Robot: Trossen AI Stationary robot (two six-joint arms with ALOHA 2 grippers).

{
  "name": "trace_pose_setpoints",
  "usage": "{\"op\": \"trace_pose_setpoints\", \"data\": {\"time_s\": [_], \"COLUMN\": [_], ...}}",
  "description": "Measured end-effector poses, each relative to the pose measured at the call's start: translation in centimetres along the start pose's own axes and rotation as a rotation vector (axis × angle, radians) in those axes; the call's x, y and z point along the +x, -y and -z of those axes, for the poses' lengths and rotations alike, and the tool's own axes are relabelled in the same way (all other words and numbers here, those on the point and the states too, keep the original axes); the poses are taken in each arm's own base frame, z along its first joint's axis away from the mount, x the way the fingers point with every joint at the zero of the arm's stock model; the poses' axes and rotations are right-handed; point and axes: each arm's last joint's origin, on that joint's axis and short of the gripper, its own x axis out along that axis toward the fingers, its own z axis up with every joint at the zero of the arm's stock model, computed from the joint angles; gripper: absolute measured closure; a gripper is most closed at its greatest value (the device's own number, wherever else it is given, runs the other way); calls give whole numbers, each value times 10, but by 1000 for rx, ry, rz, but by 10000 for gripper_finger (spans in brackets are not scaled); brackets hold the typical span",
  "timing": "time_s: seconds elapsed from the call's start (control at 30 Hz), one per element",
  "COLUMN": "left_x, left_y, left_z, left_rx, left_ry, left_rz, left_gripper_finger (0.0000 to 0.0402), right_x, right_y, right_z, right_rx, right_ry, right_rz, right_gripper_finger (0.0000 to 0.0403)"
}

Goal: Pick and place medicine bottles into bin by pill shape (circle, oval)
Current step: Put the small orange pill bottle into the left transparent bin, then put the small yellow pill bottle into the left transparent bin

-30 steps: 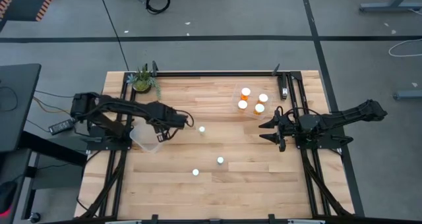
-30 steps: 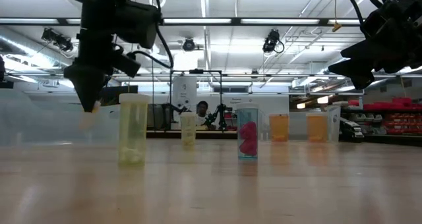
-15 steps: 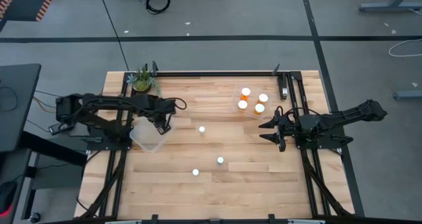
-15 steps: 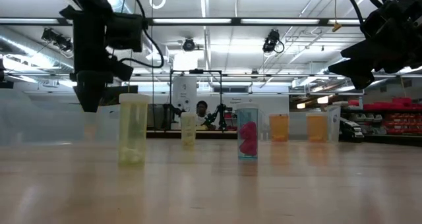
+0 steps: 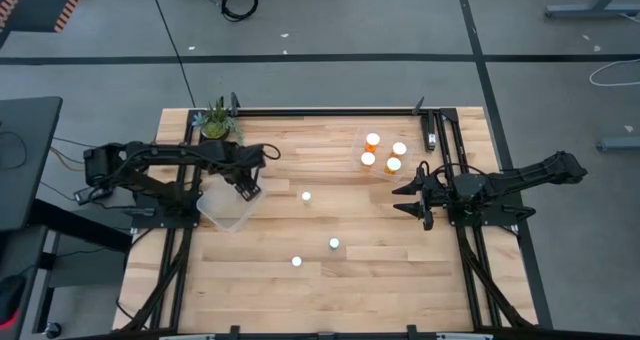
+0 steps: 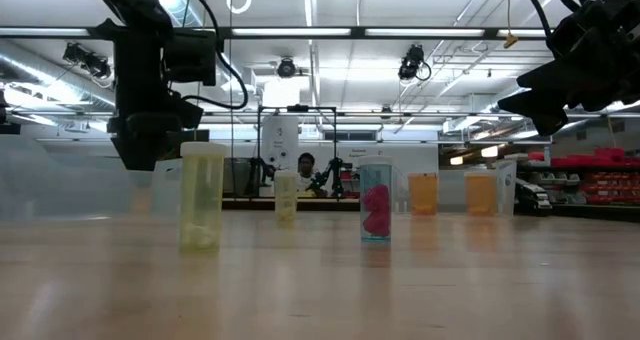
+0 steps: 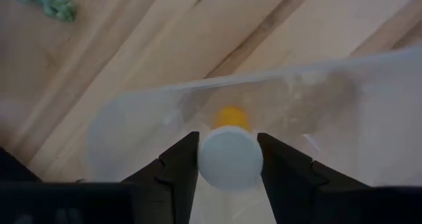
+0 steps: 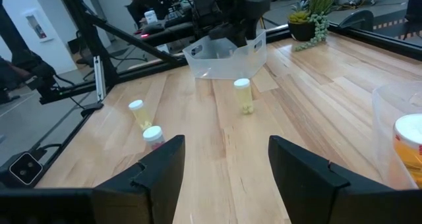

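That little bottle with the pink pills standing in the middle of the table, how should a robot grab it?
Best from straight above, closing the tool on the sides just under the white cap. The pink-pill bottle stands upright and alone, with bare table all around it, so nothing blocks a downward approach. Its round body gives the same grip from any side. The right tool hangs open close by.

Left arm [image 5: 160,165]: dark, jointed links with black cables looped along them.
Right arm [image 5: 520,180]: same dark build (slimmer toward the wrist).
Left gripper [image 7: 227,159]: two black, wedge-shaped fingers.
Right gripper [image 8: 224,165]: two black, broad, angular fingers.
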Motion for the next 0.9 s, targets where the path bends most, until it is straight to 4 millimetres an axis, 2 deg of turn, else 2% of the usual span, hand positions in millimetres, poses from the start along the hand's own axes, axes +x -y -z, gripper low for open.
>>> {"op": "trace_pose_setpoints", "data": {"time_s": [0.4,0.5,0.73,0.9], "left_x": [-1,-6,-41,-68], "left_y": [-2,-2,1,20], "left_z": [6,4,-14,-33], "left_rx": [9,2,-25,-13], "left_ry": [-59,-76,-56,123], "left_rz": [-27,-16,33,128], "left_gripper_finger": [182,170,167,175], "right_x": [0,0,0,0], "right_y": [0,0,0,0], "right_z": [0,0,0,0], "right_rx": [0,0,0,0], "right_ry": [0,0,0,0], "right_rz": [0,0,0,0], "right_gripper_finger": [177,177,177,177]}}
